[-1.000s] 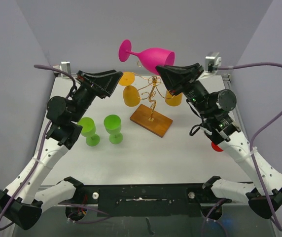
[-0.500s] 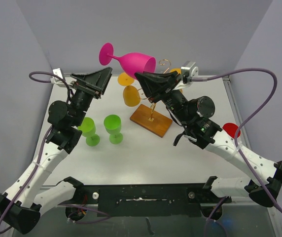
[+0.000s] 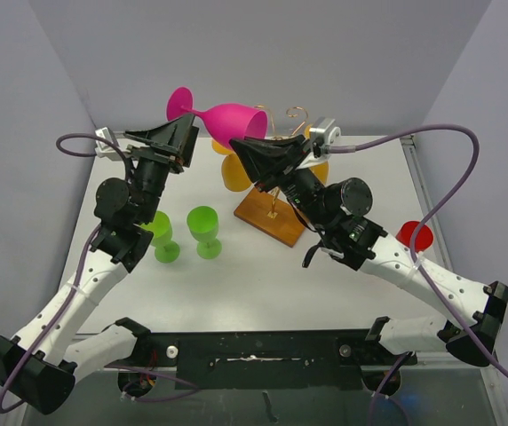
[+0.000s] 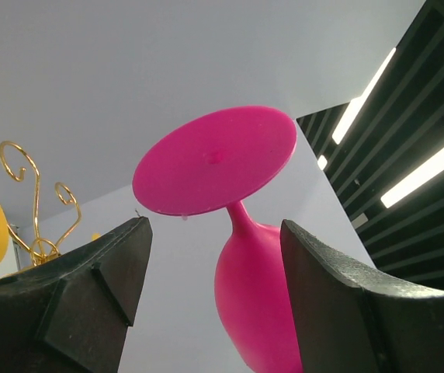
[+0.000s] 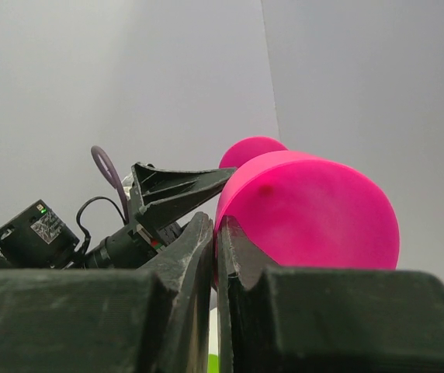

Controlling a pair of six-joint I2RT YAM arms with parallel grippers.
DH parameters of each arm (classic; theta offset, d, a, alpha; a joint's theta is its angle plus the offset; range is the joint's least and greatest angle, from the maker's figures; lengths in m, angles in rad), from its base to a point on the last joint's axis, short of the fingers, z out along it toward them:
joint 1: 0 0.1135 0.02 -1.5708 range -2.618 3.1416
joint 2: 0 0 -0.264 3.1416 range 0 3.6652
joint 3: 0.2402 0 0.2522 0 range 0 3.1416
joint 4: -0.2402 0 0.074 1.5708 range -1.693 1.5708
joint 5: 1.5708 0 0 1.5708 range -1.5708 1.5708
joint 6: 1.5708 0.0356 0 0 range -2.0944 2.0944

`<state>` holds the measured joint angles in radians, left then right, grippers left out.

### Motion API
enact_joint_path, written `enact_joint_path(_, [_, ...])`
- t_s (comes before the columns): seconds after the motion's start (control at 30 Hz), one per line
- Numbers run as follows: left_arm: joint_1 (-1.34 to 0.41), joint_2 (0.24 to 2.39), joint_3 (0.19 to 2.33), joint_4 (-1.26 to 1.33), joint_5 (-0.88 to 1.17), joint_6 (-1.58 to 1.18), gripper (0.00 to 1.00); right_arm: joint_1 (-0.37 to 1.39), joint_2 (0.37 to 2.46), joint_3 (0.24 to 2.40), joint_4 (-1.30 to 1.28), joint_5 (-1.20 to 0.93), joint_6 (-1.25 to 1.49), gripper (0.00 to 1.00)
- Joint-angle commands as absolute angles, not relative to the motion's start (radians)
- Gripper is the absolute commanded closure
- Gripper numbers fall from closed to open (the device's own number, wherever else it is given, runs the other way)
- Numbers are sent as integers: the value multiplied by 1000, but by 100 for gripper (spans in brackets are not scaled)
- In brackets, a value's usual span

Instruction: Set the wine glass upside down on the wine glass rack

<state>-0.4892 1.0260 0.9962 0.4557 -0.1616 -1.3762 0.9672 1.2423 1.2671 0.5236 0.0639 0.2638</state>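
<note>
wine glass (image 3: 227,122) sideways in air, rim pinched by right claw (image 3: 236,144). left claw (image 3: 187,138) spread by its foot. Inverting onto rack (image 3: 267,222) not yet done.

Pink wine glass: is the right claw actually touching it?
Touching. In the right wrist view the right gripper pinches the pink wine glass by its rim.

Blocked at the far middle of the worktop (image 3: 263,275) by the wine glass rack (image 3: 272,216), orange glasses (image 3: 234,173) hung either side. Blocked left of its base by two green glasses (image 3: 205,229). Obstructed near the right edge by a red object (image 3: 414,235). Passable along the near edge. Crowded above the rack by the wine glass (image 3: 227,120), pinched in the right gripper (image 3: 241,146), foot toward the wide-spread left gripper (image 3: 185,135).
</note>
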Motion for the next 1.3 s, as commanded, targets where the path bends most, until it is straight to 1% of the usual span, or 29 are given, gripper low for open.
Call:
enact_joint_path(0.0, [-492, 1012, 996, 552, -209, -1407, 38, 978, 1239, 1250, 638, 42, 269, 100])
enact_joint_path(0.17, [-492, 1029, 1019, 559, -216, -1432, 51, 982, 1241, 1231, 644, 28, 274, 100])
enact_joint_path(0.3, [-492, 1035, 1022, 577, -224, -1440, 58, 984, 1239, 1216, 648, 30, 281, 100])
enact_joint_path(0.53, [-492, 1040, 1010, 592, -220, -1460, 67, 986, 1244, 1207, 650, -14, 292, 100])
enact_joint_path(0.6, [-492, 1039, 1009, 603, -219, -1460, 70, 986, 1243, 1204, 651, -28, 298, 100])
enact_joint_path(0.67, [-492, 1040, 998, 648, -223, -1452, 75, 985, 1241, 1199, 651, -38, 307, 100])
enact_joint_path(0.77, [-492, 1048, 972, 750, -220, -1439, 77, 986, 1238, 1191, 653, -55, 322, 100])
enact_joint_path(0.9, [-492, 1048, 953, 807, -228, -1430, 82, 986, 1234, 1185, 655, -66, 340, 100])
enact_joint_path(1.03, [-492, 1044, 941, 827, -232, -1427, 95, 986, 1235, 1184, 647, -69, 353, 98])
enact_joint_path(1.07, [-492, 1042, 938, 827, -235, -1426, 99, 986, 1235, 1185, 642, -67, 353, 97])
enact_joint_path(1.13, [-491, 1039, 932, 827, -243, -1421, 100, 986, 1231, 1190, 611, -50, 349, 92])
enact_joint_path(1.27, [-490, 1032, 929, 821, -250, -1385, 100, 986, 1208, 1193, 537, 3, 338, 75])
